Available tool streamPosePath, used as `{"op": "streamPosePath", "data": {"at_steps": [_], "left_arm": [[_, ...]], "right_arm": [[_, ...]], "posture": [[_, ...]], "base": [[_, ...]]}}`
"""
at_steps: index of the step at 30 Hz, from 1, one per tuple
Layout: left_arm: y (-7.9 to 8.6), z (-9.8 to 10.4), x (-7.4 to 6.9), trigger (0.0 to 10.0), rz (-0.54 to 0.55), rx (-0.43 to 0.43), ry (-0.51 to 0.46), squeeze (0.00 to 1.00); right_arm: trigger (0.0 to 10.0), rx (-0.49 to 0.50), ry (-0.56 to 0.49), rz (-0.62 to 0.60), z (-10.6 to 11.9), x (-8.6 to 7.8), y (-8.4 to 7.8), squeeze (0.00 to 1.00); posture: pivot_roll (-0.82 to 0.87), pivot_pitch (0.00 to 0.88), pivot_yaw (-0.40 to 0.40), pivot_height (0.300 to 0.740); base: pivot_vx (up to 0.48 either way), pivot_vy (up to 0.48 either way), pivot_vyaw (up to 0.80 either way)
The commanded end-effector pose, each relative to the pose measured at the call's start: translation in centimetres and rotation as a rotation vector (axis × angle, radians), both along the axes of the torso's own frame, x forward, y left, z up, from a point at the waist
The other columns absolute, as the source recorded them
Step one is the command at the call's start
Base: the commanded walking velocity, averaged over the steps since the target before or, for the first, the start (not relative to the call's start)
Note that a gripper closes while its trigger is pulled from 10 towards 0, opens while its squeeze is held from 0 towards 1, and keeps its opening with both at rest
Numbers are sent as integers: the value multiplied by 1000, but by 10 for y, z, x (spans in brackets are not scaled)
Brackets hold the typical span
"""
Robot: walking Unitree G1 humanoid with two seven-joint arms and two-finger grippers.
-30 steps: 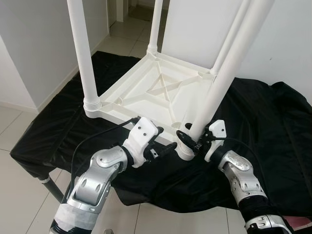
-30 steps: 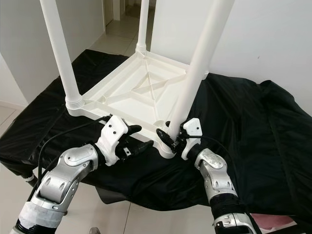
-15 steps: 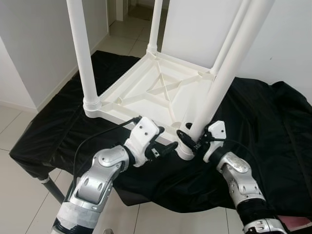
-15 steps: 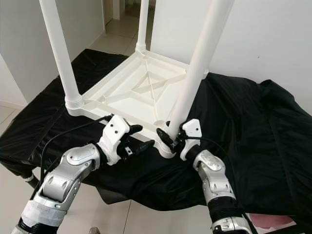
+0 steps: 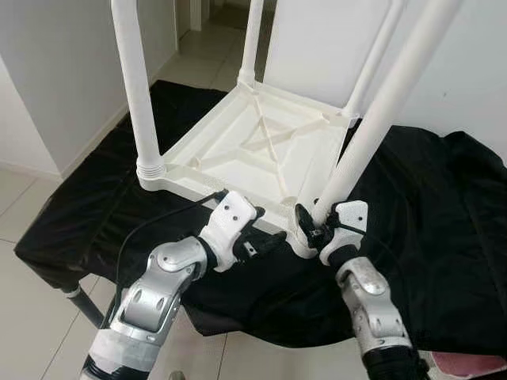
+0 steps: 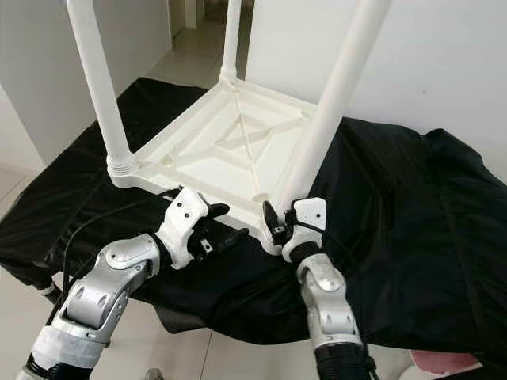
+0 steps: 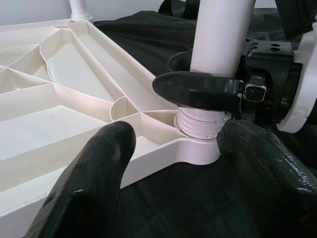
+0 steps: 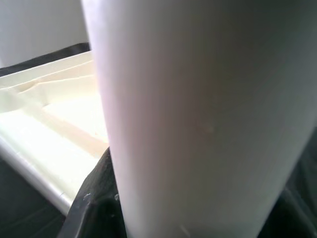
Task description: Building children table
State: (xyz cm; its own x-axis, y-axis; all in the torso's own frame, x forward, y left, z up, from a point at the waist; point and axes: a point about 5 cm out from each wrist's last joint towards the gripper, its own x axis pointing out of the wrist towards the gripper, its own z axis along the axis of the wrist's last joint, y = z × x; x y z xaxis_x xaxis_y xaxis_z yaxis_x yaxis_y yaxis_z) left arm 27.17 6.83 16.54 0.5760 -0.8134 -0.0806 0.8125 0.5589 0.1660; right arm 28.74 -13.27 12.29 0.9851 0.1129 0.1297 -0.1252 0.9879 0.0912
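No brand, label or writing readable anywhere.

Kids' table: white moulded plastic, lying upside down on a black cloth draped over the tabletop; underside shows raised ribs crossing in an X. Four round smooth white legs stick up, tops cut off by the frame edge. Far-left leg and back leg stand upright in ribbed collars. Near-right leg leans to the right, its threaded foot sitting at the near corner socket.

Right tool: black fingers pinching the tilted leg just above the socket. In the right wrist view the leg is a blurred white column very close to the lens, w/ a dark finger edge below it; not much else to make out.

Left tool: fingers spread, held low at the near table edge just beside the socket, not gripping anything. Left wrist view: both fingertips large, glossy, out of focus.

Cloth is shiny, wrinkled, hangs over the tabletop edge; pale floor tiles below.
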Motion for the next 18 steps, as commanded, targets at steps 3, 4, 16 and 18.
{"op": "streamPosePath", "data": {"at_steps": [3,4,16,18], "left_arm": [[0,3,-1,10000,34,-9,-9,0],[0,3,-1,10000,34,-9,-9,0],[2,3,-1,10000,29,-2,-9,0],[2,3,-2,10000,29,-3,-11,0]], "right_arm": [[10000,57,36,-77,-3,-4,-2,0],[10000,57,36,-77,-3,-4,-2,0],[10000,6,-13,32,8,-10,7,1000],[10000,-3,-22,53,10,-11,5,1000]], "posture": [[48,49,-101,740],[48,49,-101,740],[42,41,-93,740],[41,41,-92,740]], "base": [[0,0,0],[0,0,0],[0,0,0],[0,0,0]]}}
